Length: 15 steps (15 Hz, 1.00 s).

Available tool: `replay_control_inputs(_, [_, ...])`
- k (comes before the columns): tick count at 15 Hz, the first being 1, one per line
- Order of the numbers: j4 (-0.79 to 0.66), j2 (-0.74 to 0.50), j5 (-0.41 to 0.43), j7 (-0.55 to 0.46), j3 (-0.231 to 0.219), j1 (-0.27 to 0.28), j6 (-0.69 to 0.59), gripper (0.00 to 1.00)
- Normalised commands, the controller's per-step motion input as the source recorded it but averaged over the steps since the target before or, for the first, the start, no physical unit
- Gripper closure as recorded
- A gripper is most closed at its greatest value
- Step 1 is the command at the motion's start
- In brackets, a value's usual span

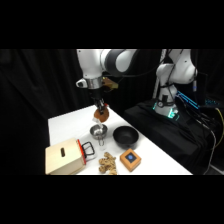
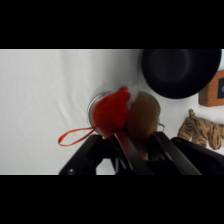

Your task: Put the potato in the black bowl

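We are holding the potato (image 2: 143, 116) in closed jaws above the metal cup (image 1: 98, 131). The black bowl (image 1: 125, 136) is sitting just beside; releasing early risks dropping it into the cup.

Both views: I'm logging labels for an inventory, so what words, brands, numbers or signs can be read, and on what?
None can be read.
The small orange-brown block has a blue square on top, no letters visible.
The wooden box shows only a dark slot.
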Motion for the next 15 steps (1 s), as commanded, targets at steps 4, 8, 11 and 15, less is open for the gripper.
replay_control_inputs(4, [-0.67, -0.58, -0.117, 0.19, 0.094, 0.118, 0.21, 0.95])
replay_control_inputs(8, [-0.55, -0.39, -0.096, 0.2, 0.124, 0.12, 0.35, 0.95])
replay_control_inputs(11, [-0.33, -0.05, -0.093, 0.17, 0.089, 0.082, 0.44, 0.95])
replay_control_inputs(15, [-0.14, 0.14, -0.137, 0.12, 0.006, 0.014, 0.43, 0.94])
